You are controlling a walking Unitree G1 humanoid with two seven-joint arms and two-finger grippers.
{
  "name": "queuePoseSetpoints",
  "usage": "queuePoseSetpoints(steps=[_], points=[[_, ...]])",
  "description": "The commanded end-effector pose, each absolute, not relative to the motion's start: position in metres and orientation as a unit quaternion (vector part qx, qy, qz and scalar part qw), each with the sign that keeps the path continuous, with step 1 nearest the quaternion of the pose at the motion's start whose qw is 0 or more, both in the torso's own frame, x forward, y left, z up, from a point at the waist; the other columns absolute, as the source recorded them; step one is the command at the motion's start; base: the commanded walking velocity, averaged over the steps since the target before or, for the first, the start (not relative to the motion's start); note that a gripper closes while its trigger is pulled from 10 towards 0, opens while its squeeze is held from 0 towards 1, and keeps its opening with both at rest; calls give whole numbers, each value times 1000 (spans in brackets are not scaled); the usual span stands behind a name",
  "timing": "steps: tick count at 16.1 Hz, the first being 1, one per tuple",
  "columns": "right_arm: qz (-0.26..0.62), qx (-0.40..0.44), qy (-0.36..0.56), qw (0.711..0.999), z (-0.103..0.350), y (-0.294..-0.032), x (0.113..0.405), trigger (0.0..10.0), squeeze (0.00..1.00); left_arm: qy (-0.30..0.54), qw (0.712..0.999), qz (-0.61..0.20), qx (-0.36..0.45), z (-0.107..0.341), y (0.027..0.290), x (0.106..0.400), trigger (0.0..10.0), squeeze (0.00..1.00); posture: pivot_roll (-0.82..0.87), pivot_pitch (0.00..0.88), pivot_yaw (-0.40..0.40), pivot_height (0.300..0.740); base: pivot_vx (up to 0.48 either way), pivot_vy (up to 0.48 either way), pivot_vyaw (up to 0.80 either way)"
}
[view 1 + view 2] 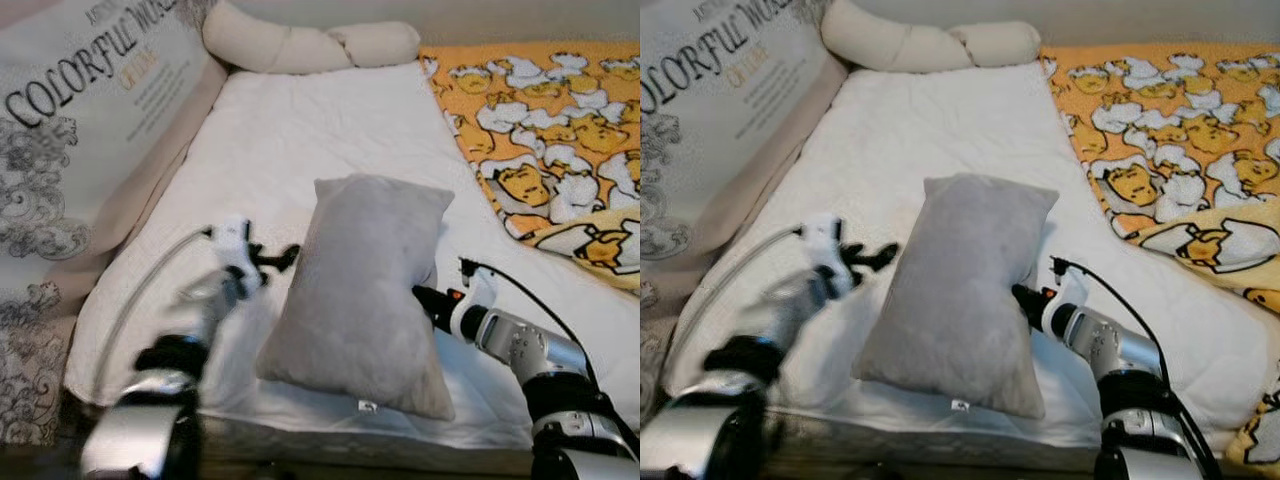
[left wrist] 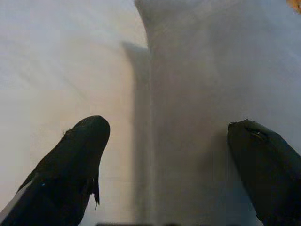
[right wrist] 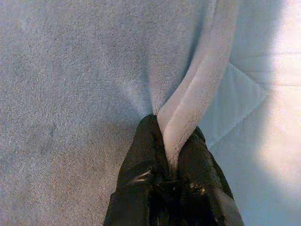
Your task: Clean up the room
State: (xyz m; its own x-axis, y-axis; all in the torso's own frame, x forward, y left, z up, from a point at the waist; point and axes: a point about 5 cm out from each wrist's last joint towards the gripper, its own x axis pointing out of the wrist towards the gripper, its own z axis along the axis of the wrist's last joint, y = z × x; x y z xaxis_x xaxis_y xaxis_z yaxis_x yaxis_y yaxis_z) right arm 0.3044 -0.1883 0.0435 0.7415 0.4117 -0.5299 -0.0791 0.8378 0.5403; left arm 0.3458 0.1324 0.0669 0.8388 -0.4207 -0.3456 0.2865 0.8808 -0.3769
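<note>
Your right gripper [image 3: 171, 155] is clenched on a fold at the side edge of the grey pillow [image 1: 365, 290]; in the right wrist view the two black fingers [image 3: 141, 160] pinch the plush fabric between them. Your left gripper [image 2: 164, 165] stands spread wide, its fingers apart, one over the white sheet and the other in front of the pillow's grey face; whether that finger touches the pillow cannot be told. In the head views your left arm is blurred, and its gripper lies just beside the pillow's left side.

The pillow stands tilted on the bed [image 1: 300, 140], near the bed's front edge and about midway along it, its lower edge on the white quilted sheet. A small white tag [image 1: 368, 406] shows at the pillow's lower edge; its print is too small to read.

Along the bed's left edge runs a padded bumper [image 1: 90, 130] printed with grey scrollwork and the word "COLORFUL"; the smaller lines beneath are illegible. A cream braided cushion [image 1: 310, 42] lies along the far edge. An orange blanket [image 1: 550, 130] with a cartoon pattern covers the far right corner.
</note>
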Motion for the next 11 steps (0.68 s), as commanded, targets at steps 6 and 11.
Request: queuePoseSetpoints(steps=[6, 11], points=[[150, 249, 335, 896, 39, -178, 297, 0, 0, 268, 895, -269, -234, 34, 79, 320, 10000, 1000, -212, 0, 142, 740, 0, 0, 0], [153, 251, 332, 896, 40, -175, 297, 0, 0, 295, 861, -346, -227, 25, 63, 304, 0, 0, -192, 0, 132, 740, 0, 0, 0]])
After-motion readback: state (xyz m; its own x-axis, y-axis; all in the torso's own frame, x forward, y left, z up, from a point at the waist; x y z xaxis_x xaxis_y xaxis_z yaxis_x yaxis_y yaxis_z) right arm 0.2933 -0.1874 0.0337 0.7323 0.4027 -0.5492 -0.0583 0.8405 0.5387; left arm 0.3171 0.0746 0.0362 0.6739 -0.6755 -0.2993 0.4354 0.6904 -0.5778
